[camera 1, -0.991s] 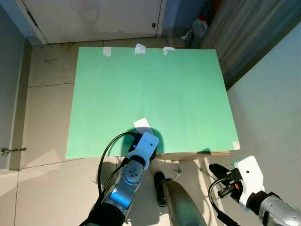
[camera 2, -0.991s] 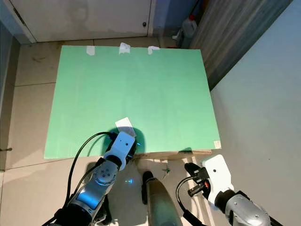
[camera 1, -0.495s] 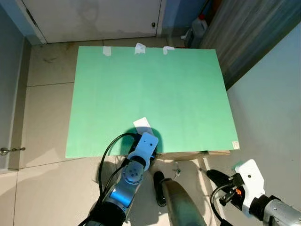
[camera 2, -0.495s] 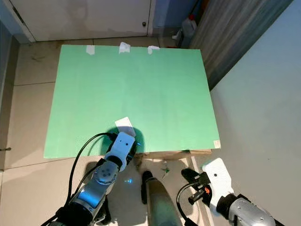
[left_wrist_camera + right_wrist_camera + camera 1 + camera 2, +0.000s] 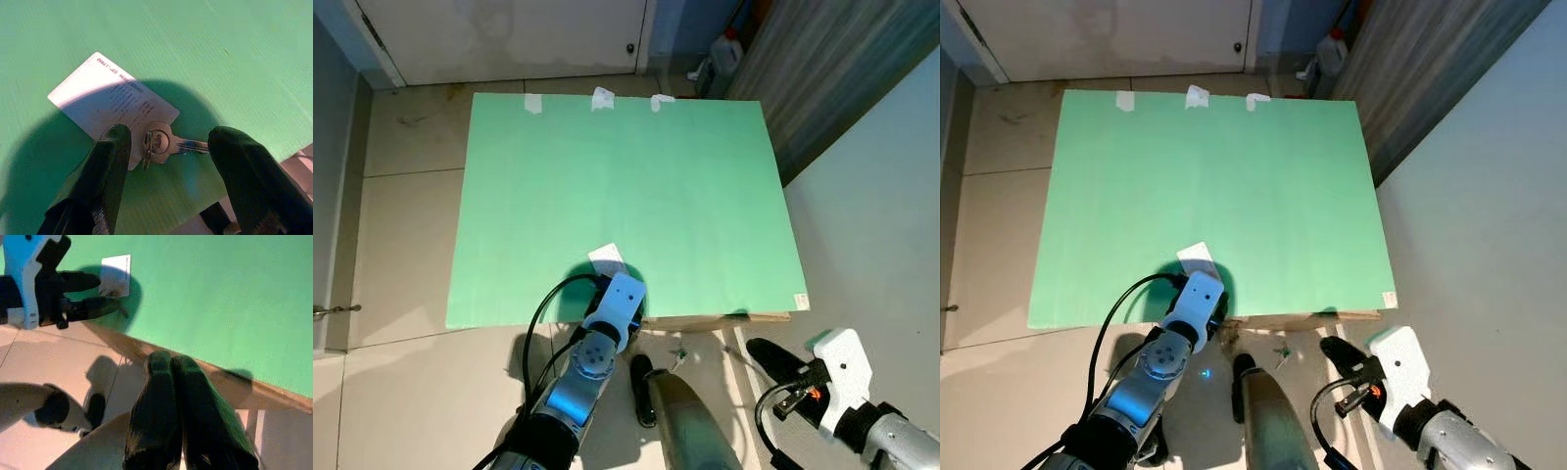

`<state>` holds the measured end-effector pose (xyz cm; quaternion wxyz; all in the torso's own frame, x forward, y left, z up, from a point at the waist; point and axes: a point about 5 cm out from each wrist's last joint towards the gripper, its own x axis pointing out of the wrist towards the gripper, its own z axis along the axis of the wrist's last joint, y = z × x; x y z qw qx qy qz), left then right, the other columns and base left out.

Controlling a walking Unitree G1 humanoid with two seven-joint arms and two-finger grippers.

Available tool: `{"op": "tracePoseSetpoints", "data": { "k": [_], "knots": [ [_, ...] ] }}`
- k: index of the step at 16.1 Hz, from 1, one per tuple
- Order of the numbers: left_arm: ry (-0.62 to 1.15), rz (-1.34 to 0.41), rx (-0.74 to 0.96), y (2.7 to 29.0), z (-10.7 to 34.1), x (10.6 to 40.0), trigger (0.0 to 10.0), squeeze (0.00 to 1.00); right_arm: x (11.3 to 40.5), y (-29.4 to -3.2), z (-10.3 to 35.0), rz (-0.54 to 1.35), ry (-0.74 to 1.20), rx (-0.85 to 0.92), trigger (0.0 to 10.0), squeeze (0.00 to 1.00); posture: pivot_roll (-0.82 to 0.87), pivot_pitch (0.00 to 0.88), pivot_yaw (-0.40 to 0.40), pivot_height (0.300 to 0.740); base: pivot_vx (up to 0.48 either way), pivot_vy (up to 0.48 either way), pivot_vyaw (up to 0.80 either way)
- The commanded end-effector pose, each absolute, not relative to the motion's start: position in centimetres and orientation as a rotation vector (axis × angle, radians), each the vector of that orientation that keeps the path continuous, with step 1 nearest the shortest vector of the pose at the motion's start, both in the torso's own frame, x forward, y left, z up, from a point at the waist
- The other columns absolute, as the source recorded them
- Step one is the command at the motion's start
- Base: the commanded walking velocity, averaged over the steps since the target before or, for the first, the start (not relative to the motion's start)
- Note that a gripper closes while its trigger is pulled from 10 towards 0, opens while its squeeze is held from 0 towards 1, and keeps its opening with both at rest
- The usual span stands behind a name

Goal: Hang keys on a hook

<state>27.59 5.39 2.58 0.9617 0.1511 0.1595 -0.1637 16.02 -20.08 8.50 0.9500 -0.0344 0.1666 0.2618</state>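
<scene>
Your left gripper (image 5: 166,147) sits low over the near edge of the green worktop (image 5: 626,186), its two black fingers (image 5: 110,166) spread wide with a silver key (image 5: 164,144) lying flat between them — neither finger touches the key. The key's round head rests against the corner of a white printed card (image 5: 110,100), and its blade points away from the card toward the worktop's near edge. From your head view the card (image 5: 607,258) shows just beyond the left gripper's white housing (image 5: 618,304), close to the near edge and somewhat left of its middle. Your right gripper (image 5: 171,377) hangs below and in front of the worktop, over the tiled floor (image 5: 401,382), well apart from the key; its fingers are pressed together with nothing between them (the right wrist view shows them side by side, touching). Three pieces of white tape (image 5: 601,99) sit along the worktop's far edge, and beyond it stand a closed white door (image 5: 509,39) and a white plastic jug (image 5: 726,55) in the corner.
</scene>
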Motion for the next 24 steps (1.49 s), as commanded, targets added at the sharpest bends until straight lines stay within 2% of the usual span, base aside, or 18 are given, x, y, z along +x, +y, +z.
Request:
{"op": "tracePoseSetpoints", "data": {
  "k": [1, 4, 13, 19, 20, 21, 22, 23, 24],
  "knots": [
    [0.368, -0.353, 0.246, 3.5, 1.6, 26.0, 10.0, 0.00, 15.0, -20.0, 7.1, 0.551, 0.364, -0.084, 10.0, 0.00, -0.41, 0.357, -0.112, 0.740, 0.000, 0.000, 0.00],
    [0.354, -0.342, 0.249, 3.5, 1.8, 26.0, 10.0, 0.00, 13.5, -18.9, 5.7, 0.632, 0.374, -0.102, 10.0, 0.00, -0.40, 0.365, -0.115, 0.740, 0.000, 0.000, 0.00],
    [0.375, -0.323, 0.208, 3.3, 1.7, 25.5, 10.0, 0.00, 12.7, -20.2, 4.5, 0.610, 0.373, -0.144, 10.0, 0.00, -0.41, 0.375, -0.124, 0.740, 0.000, 0.000, 0.00],
    [0.410, -0.302, 0.187, 3.8, 1.3, 25.6, 10.0, 0.00, 9.6, -21.3, 5.5, 0.591, 0.381, -0.155, 10.0, 0.00, -0.41, 0.379, -0.126, 0.740, 0.000, 0.000, 0.00],
    [0.412, -0.307, 0.185, 3.8, 1.3, 25.6, 9.7, 0.00, 9.3, -21.4, 5.6, 0.590, 0.382, -0.156, 10.0, 0.00, -0.41, 0.379, -0.127, 0.740, 0.000, 0.000, 0.00],
    [0.417, -0.310, 0.180, 3.7, 1.2, 25.6, 4.1, 0.00, 9.1, -21.5, 5.4, 0.589, 0.386, -0.157, 10.0, 0.00, -0.41, 0.379, -0.127, 0.740, 0.000, 0.000, 0.00],
    [0.418, -0.311, 0.173, 3.8, 1.2, 25.7, 1.5, 0.00, 8.9, -21.6, 5.1, 0.586, 0.391, -0.157, 10.0, 0.00, -0.41, 0.379, -0.128, 0.740, 0.000, 0.000, 0.00],
    [0.418, -0.311, 0.172, 3.8, 1.2, 25.8, 0.0, 0.00, 8.9, -21.7, 5.0, 0.585, 0.393, -0.157, 10.0, 0.00, -0.41, 0.379, -0.127, 0.740, 0.000, 0.000, 0.00],
    [0.419, -0.315, 0.172, 3.8, 1.2, 25.9, 0.0, 0.00, 8.6, -21.8, 4.8, 0.583, 0.399, -0.157, 10.0, 0.00, -0.41, 0.380, -0.128, 0.740, 0.000, 0.000, 0.00]
  ]
}}
